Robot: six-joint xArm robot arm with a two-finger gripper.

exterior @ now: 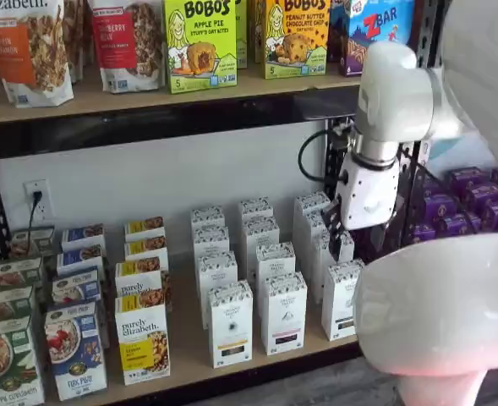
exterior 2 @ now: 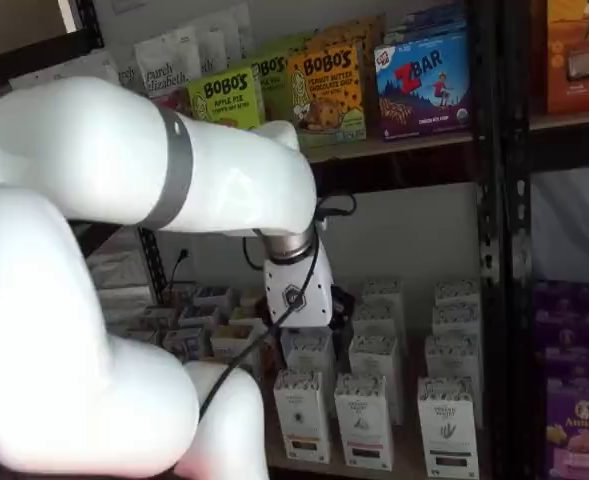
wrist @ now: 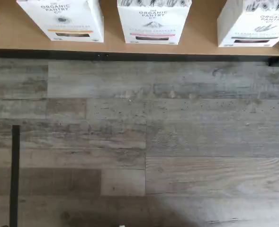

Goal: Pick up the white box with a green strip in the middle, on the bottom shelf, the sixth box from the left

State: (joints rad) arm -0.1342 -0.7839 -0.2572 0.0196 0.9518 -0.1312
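Shelf view had the end effector (exterior: 360,227) hanging above the upright tall white carton (exterior: 340,298), which stood below it; couldn't tell its fingers' state.

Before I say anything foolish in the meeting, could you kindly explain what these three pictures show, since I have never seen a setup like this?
Gladly. The big white shape is a robot arm that takes boxed goods from store shelves. Two pictures come from fixed cameras facing the shelves, with the arm between camera and shelves. The third comes from a camera on the arm's wrist, looking down: it shows grey plank flooring and the front edge of the bottom shelf with three white Organic Pantry boxes.

In a shelf view, the bottom shelf carries rows of these tall white boxes, colourful cereal boxes beside them and purple boxes further along. Bobo's oat bites sit on the shelf above.

The gripper's white body hangs above the white boxes; its fingers are not clear enough to judge, and nothing appears held.
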